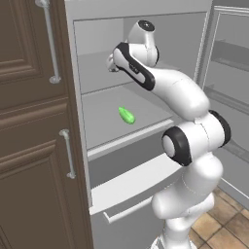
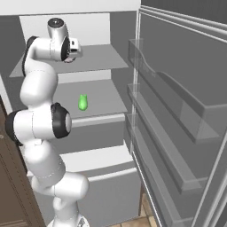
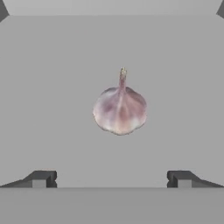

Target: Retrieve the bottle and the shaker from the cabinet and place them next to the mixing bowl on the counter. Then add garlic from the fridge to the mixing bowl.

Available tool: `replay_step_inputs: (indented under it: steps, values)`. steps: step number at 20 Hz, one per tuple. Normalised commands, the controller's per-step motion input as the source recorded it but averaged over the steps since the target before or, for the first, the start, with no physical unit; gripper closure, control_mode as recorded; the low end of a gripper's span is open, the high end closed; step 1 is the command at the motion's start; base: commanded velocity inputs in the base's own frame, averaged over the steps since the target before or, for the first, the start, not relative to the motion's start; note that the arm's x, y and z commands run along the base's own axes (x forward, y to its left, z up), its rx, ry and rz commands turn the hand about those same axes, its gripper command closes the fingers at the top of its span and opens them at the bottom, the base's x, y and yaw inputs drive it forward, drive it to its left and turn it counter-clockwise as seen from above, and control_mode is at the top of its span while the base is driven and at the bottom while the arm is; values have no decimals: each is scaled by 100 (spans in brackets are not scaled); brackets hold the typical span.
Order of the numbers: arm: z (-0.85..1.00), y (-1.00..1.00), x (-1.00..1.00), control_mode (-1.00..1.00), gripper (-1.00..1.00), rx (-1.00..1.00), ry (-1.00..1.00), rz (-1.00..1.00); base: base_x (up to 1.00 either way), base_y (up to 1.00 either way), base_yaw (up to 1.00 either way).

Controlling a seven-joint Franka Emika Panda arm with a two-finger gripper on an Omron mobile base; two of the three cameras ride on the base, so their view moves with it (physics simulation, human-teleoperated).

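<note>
A pale purple-white garlic [image 3: 120, 107] bulb lies on the grey fridge shelf [image 3: 52, 87], stem pointing away from the hand. My gripper [image 3: 111, 178] hangs open just short of it, and the bulb sits centred ahead of the wide gap between the two dark fingertips [image 3: 41, 178]. Nothing is between the jaws. In the base views the white arm [image 1: 165, 87] reaches into the upper shelf of the open fridge, its hand [image 2: 74, 48] over that shelf.
A small green vegetable [image 1: 127, 115] lies on the shelf below [image 2: 83, 102]. The fridge door [image 2: 177, 115] stands open at the right, with see-through racks. A brown wooden cabinet [image 1: 34, 121] flanks the fridge on the left. A white drawer front [image 1: 131, 185] juts out lower down.
</note>
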Motion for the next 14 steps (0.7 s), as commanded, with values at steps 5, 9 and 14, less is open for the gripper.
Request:
replay_step_inputs:
  steps: [5,9,14]
  values:
    - [-2,0,23,-100,-100,0,0,0,0,0,0]
    - [-11,0,16,-100,-100,0,1,0,0,0,0]
    - [-14,0,9,-100,-100,0,4,0,0,0,0]
